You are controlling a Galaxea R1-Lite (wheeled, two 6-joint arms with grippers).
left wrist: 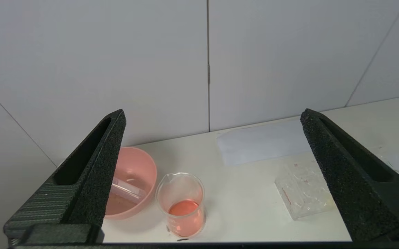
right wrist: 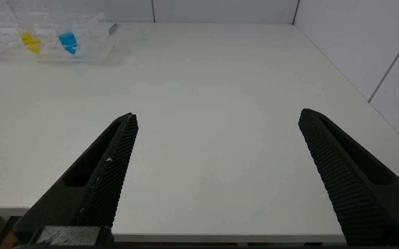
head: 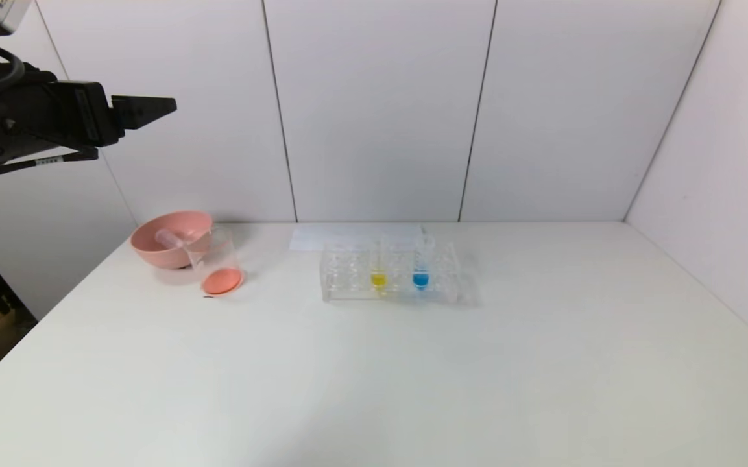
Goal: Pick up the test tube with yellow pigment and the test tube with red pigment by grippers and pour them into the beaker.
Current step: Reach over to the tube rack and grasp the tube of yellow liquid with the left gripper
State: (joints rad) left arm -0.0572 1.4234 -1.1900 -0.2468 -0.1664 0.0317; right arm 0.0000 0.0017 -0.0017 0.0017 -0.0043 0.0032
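Standing beaker (left wrist: 182,204) below open left tool (left wrist: 213,116).

Left arm raised high at the robot's left side, well above table level, wrist held roughly horizontal and pointing forward toward the back wall. Left gripper (head: 153,107) seen side-on in the head view, its black tapered fingers projecting past the wrist block; a black cable loops over the top of the wrist. In the left wrist view the left gripper (left wrist: 213,116) has both fingers spread wide apart, nothing between them. Right arm not visible in the head view. Right gripper (right wrist: 218,116) sits low near the table's front edge, angled forward and slightly down, fingers (right wrist: 116,155) likewise spread wide and holding nothing.
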